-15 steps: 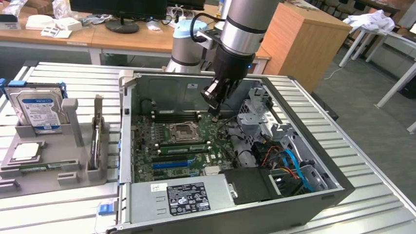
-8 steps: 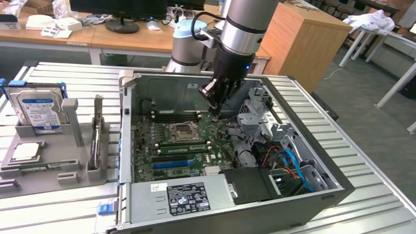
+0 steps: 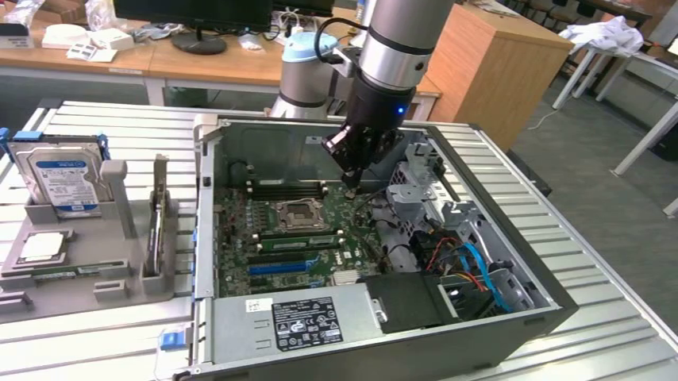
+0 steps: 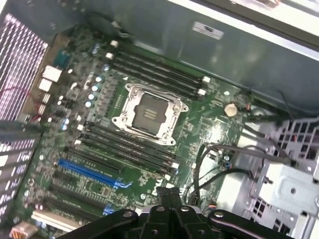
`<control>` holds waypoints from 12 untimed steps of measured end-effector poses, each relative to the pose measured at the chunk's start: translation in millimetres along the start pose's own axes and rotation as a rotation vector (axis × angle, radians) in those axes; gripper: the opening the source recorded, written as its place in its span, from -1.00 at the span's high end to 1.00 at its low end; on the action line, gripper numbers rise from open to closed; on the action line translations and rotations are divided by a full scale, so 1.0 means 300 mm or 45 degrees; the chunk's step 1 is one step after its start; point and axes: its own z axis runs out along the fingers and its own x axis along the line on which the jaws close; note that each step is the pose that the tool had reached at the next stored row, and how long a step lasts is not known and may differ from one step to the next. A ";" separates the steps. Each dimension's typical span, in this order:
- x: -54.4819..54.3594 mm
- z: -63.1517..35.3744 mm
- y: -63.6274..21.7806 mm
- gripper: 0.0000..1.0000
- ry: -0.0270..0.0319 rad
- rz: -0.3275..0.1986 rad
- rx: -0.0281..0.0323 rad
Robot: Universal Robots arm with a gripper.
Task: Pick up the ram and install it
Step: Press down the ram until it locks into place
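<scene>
- The open computer case [image 3: 317,135] holds a green motherboard [image 3: 307,238] with an empty CPU socket [image 3: 298,214].
- The gripper [image 3: 351,184] hangs inside the case beside the socket; whether its fingers are wide or narrow, I cannot tell.
- The ram [image 3: 160,214] stands on edge in a grey holder [image 3: 117,274] on the surface, just beside the case.
- A hard drive [image 3: 66,182] stands in the same holder.

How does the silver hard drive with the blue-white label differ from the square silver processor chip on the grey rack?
The boxy silver hard drive stands upright in its slot; the square silver processor chip lies flat. The hard drive is clearly larger than the chip. The hard drive carries a blue-white label; the chip's top is plain metal. Both sit in the grey holder.
</scene>
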 end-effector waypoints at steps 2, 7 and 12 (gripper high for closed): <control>0.000 0.000 0.000 0.79 -0.0032 0.048 0.0008; 0.000 0.000 0.000 0.79 -0.0108 0.162 0.0031; 0.000 0.000 0.000 0.79 -0.0185 0.278 0.0053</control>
